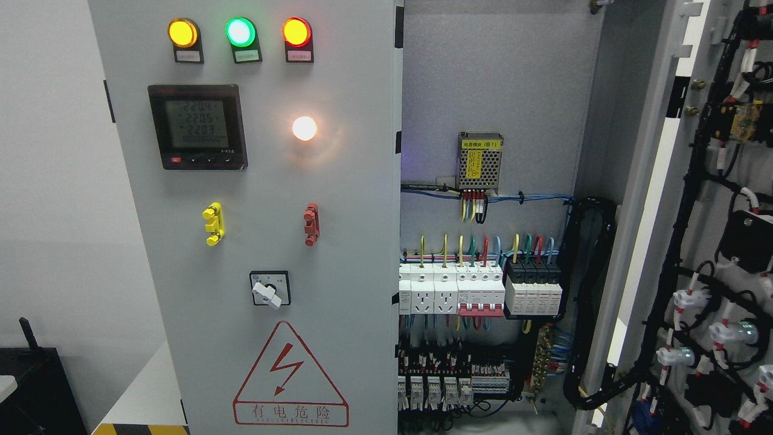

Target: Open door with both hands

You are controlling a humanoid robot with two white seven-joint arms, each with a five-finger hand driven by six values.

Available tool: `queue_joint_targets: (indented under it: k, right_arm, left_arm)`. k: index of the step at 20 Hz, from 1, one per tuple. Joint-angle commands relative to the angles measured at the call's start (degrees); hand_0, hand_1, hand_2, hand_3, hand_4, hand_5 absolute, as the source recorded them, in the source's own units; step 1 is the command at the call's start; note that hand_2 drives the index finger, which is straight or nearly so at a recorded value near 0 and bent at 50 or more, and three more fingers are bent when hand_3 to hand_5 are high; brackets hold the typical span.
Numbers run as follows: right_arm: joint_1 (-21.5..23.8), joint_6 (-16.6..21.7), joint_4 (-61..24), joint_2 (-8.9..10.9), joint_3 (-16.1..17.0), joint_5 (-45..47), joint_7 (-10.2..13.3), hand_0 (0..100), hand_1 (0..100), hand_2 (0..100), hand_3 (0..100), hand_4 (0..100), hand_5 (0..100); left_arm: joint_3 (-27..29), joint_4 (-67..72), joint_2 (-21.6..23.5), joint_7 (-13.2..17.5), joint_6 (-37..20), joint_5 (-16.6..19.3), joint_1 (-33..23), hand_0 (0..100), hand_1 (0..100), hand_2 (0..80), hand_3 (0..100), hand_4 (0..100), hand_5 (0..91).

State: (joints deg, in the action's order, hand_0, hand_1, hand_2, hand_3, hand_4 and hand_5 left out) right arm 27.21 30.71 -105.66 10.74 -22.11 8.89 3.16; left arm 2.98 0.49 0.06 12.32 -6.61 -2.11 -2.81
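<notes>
A grey electrical cabinet fills the head view. Its left door (253,181) is shut and carries four lit lamps (240,32), a digital meter (197,126), a yellow handle (213,224), a red handle (311,224), a rotary switch (269,289) and a red lightning warning triangle (290,377). The right door (712,241) is swung wide open, its inner face wired with black cable looms. Neither of my hands nor arms shows in the view.
The open bay shows a small power supply (480,161), rows of breakers (477,290) with coloured wires, and terminal blocks (447,374) below. A black box (36,386) stands at the lower left by the white wall.
</notes>
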Motion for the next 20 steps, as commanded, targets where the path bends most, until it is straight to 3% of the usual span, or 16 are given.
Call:
queue_joint_targets:
  k: [1,3,8,10,20]
  right_arm:
    - [-13.66,-9.76,-6.49,-3.53,-1.88,-0.01,0.45,12,39,0,0,0,0]
    - [-17.35,-16.00,-6.40,-5.64,-1.97,-0.01,0.45,12,39,0,0,0,0]
    - [-25.36,-26.12,-6.31,-7.31,-1.53,-0.01,0.62,12,39,0,0,0,0]
    - [-27.12,-27.80,-6.23,-8.36,-1.44,0.08,0.54,12,39,0,0,0,0]
    - [-37.40,-34.84,0.53,-8.46,-1.00,0.87,0.36,12,39,0,0,0,0]
  left_arm:
    - [0.10,-0.23,-1.99,0.16,0.02,-0.09,0.26,12,39,0.0,0,0,0.0]
    - [0.10,-0.23,-1.99,0.16,0.02,-0.09,0.26,12,39,0.0,0,0,0.0]
    - [0.10,-0.23,-1.99,0.16,0.02,-0.09,0.26,12,39,0.0,0,0,0.0]
    - [0.10,-0.23,-1.99,0.16,0.11,-0.09,0.35,12,39,0.0,0,0,0.0]
    - [0.10,-0.23,-1.99,0.16,0.11,-0.09,0.26,12,39,0.0,0,0,0.0]
